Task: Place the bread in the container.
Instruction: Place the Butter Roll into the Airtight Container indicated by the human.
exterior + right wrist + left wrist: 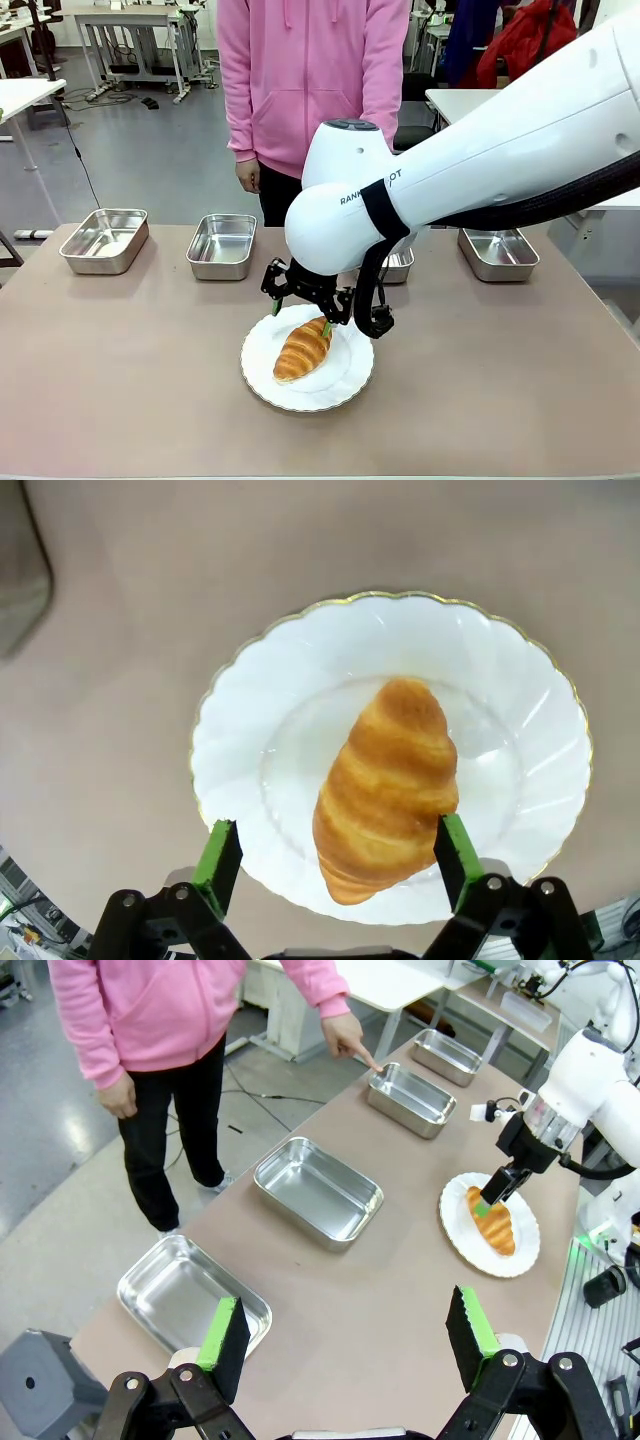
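at the middle of the table [120,400], toward its near edge, the right arm reaches in from the right with its wrist bent down. the right hand [302,318] points down over a white plate [345,385]. its jaws are spread wide and grip nothing. from the wrist, one green pad [452,842] sits right against the bread's [388,785] flank, though contact cannot be told. the other pad [220,852] stands apart over the plate's rim.

the left hand [347,1332] hovers over the table's left end, jaws wide and empty.

bare table lies to the left, right and near side of the plate. four steel trays line the far side: the leftmost tray [104,240], the second tray [222,245], the third tray [400,266] partly behind the arm, and the rightmost tray [498,253]. there are gaps between them. the person stands at the far edge, a finger [365,1058] pointing at the third tray's far rim.

the bread lies flat on the plate. its long axis runs from near-left to far-right, with the far-right tip under the right hand.
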`<control>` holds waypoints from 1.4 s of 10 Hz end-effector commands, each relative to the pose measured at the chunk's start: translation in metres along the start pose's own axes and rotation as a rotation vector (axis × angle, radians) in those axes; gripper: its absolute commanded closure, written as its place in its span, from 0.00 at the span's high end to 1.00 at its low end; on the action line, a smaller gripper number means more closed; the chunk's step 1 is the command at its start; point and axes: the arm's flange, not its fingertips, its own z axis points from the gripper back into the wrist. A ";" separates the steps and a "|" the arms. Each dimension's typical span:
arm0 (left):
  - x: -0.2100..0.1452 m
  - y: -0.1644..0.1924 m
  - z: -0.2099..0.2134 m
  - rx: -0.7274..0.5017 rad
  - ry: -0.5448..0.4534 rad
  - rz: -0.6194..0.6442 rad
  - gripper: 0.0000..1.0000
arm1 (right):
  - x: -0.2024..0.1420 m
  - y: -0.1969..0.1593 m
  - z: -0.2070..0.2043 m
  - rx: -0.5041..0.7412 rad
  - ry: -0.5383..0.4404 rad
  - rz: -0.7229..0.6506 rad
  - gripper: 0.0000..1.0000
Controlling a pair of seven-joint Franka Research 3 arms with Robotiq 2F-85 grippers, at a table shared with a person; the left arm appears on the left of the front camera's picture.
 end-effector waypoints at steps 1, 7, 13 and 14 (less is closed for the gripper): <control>0.000 -0.002 0.002 -0.004 -0.004 -0.011 1.00 | -0.009 0.002 0.000 -0.041 -0.011 -0.048 1.00; 0.000 -0.002 0.002 -0.004 -0.004 -0.011 1.00 | -0.016 -0.008 -0.018 -0.100 -0.002 -0.080 1.00; 0.000 -0.002 0.002 -0.004 -0.004 -0.011 1.00 | -0.013 -0.007 -0.037 -0.096 0.011 -0.067 1.00; 0.000 -0.002 0.002 -0.004 -0.004 -0.011 1.00 | -0.013 -0.007 -0.037 -0.100 0.009 -0.064 1.00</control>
